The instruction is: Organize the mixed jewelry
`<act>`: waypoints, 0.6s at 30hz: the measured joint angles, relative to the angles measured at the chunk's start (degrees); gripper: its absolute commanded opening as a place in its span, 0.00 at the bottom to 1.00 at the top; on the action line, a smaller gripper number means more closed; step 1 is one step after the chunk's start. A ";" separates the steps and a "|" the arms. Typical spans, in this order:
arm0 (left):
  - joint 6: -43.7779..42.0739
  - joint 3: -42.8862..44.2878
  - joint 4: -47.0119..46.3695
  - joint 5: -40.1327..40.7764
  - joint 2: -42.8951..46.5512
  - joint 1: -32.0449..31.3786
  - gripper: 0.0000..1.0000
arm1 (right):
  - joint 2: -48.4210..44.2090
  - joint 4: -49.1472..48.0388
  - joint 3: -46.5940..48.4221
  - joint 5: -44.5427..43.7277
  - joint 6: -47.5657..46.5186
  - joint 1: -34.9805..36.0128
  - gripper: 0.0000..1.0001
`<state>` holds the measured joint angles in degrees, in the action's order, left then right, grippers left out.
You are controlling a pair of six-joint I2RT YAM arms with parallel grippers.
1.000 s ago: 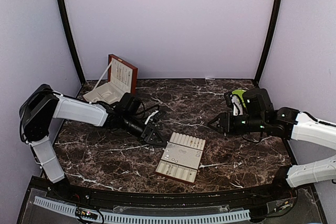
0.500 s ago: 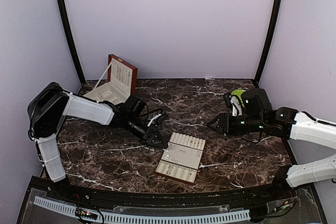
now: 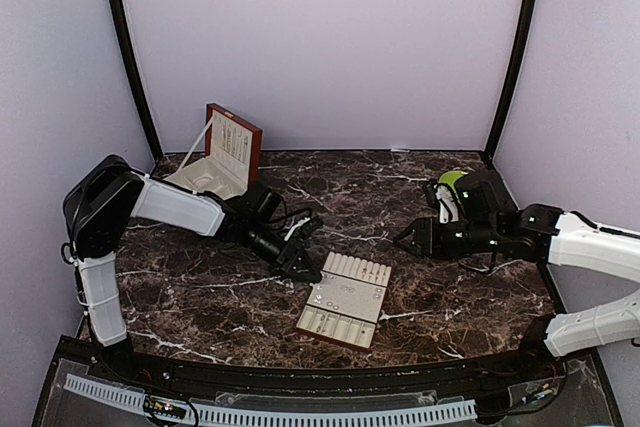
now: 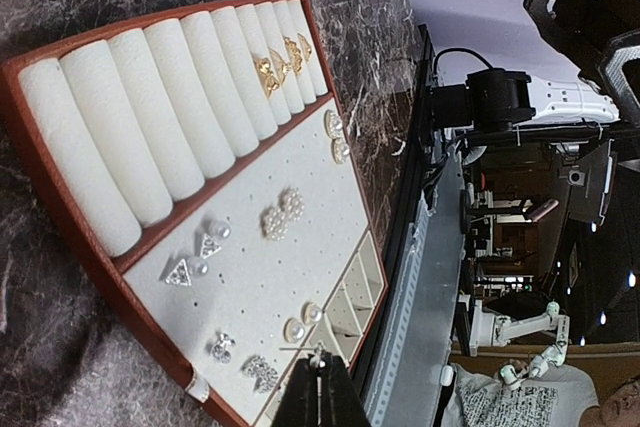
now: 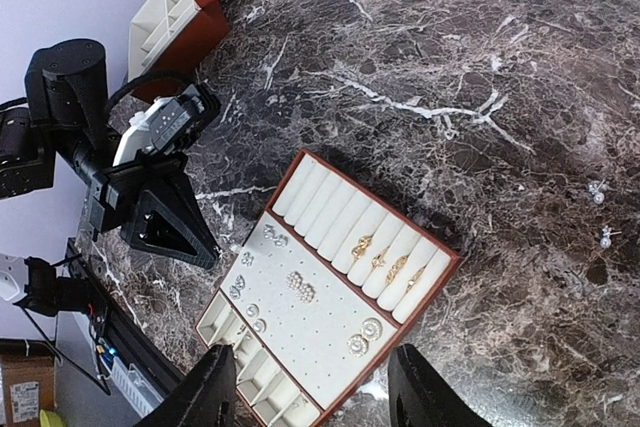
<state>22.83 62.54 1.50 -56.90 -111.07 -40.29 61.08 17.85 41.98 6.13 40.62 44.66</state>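
Left end effector neared tray, closed on stud; right end effector open, idle. Placing step: next, press stud into a free tray hole.

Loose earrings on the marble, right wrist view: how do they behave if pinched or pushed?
The loose earrings are specks well away from the tray, so probably very light and easily flicked away. The marble table looks polished; a push likely skids them. Too small to judge rolling.
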 measured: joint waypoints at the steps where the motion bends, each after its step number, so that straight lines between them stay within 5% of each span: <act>1: -0.04 0.22 0.07 -0.02 -0.35 0.02 0.00 | 0.11 0.00 0.00 -0.02 -0.07 0.00 0.53; 18: -1.27 1.99 1.25 -0.31 -2.73 0.35 0.00 | 1.36 0.02 0.11 -1.05 -0.96 0.00 0.53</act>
<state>21.56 64.53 2.74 -57.21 -113.80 -39.94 62.43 17.87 42.09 5.08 39.66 44.66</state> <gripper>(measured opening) 0.023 0.532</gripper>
